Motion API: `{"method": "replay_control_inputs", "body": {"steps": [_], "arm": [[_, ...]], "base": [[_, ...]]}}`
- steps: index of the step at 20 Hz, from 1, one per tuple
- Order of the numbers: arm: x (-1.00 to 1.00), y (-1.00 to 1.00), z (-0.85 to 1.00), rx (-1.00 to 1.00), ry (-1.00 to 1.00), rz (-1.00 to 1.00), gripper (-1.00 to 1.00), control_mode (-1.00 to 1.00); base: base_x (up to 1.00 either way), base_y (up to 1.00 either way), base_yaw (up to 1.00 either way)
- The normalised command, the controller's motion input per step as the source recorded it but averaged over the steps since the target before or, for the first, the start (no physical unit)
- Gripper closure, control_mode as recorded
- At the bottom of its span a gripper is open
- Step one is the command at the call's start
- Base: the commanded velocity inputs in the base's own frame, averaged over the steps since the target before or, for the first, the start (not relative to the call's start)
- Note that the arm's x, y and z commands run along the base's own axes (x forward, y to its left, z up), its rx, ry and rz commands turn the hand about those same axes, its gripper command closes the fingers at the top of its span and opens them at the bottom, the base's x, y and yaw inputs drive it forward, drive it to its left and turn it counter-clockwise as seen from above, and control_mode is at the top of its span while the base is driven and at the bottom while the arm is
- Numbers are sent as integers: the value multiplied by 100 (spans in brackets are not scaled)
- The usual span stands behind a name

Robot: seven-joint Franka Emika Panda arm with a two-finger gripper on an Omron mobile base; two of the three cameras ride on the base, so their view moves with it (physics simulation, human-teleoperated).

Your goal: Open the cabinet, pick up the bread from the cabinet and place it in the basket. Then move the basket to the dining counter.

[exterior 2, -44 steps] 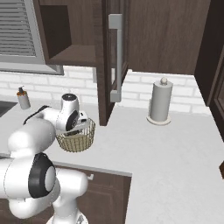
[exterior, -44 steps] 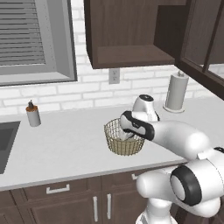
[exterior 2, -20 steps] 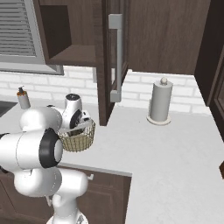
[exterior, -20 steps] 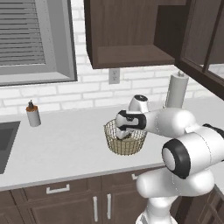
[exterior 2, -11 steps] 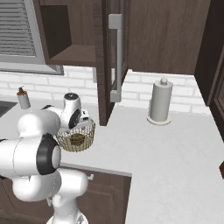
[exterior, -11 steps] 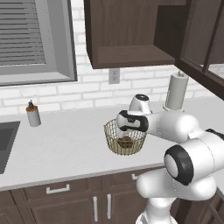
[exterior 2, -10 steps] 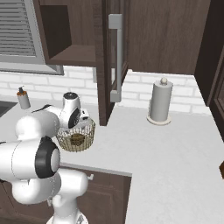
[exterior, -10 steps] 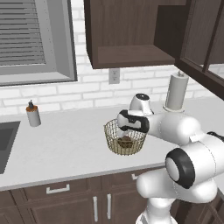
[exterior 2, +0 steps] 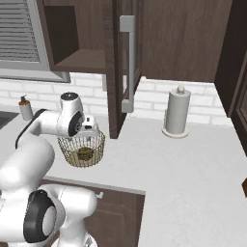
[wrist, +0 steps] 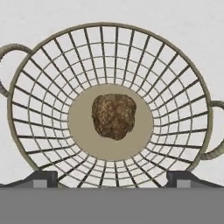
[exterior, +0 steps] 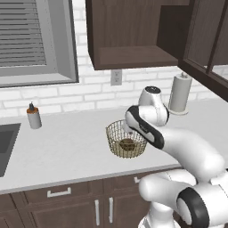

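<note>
Golden-brown and lumpy, the small bread piece (wrist: 114, 116) is seen lying on the flat tan bottom of the round wire-mesh basket (wrist: 183, 87), roughly centred and free of any contact with the gripper. In the hand view two looped side handles are noted on the basket (one at each side of the rim). The two-finger gripper (wrist: 112, 178) is positioned above the basket, looking straight down into it; its dark finger tips (wrist: 42, 178) are spread wide, one at either side of the near rim, with nothing held between them. The basket (exterior: 126, 139) is set on the white kitchen worktop (exterior: 67, 142), with the bread (exterior: 127, 144) visible through the mesh. The dark brown wall cabinet (exterior 2: 72, 34) above is seen with its door (exterior 2: 126, 62) swung open. A white paper-towel roll on a stand (exterior 2: 176, 112) stands well apart from the basket, and a small soap bottle (exterior: 33, 116) is placed near the sink (exterior: 6, 140).
</note>
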Motion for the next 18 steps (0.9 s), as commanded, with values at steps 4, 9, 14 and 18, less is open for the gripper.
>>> {"method": "replay_control_inputs", "body": {"steps": [4, 9, 14, 18], "arm": [[-63, -25, 1, 20, 10, -58, -100, -100], [-37, -28, -2, 8, 4, -45, -100, -100], [0, -14, 0, 0, -10, -26, -100, -100], [0, -11, -2, 7, 0, -15, -100, -100]], "base": [[0, 0, 0], [0, 0, 0], [0, 0, 0], [0, 0, 0]]}}
